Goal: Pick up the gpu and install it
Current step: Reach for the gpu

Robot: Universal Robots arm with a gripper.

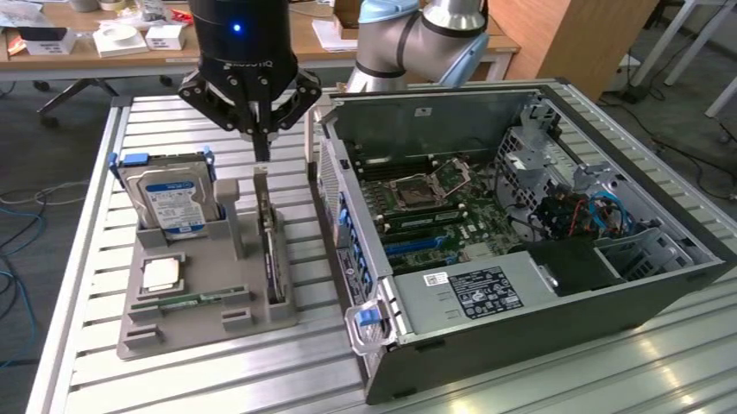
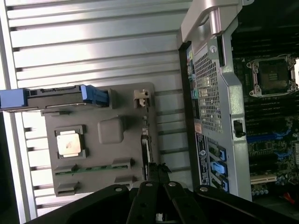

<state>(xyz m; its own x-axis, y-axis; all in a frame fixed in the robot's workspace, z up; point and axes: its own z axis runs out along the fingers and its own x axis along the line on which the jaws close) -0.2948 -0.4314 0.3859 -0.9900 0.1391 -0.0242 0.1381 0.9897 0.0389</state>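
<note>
Slatted table (image 1: 207, 379) carries a grey tray (image 1: 190, 332) by the exterior view's left edge. The gpu (image 1: 272, 250) stands edgewise in it, and the end effector (image 1: 262, 151), fingers together, sits just above the card.

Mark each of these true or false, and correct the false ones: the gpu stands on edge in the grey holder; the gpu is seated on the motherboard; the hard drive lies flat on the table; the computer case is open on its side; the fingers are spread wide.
1. The gpu stands on edge in the grey holder. True.
2. The gpu is seated on the motherboard. False: it is in the holder, outside the computer case.
3. The hard drive lies flat on the table. False: it stands upright in the holder.
4. The computer case is open on its side, with the motherboard showing. True.
5. The fingers of the gripper are spread wide. False: they are shut, close over the gpu's upper end.
</note>
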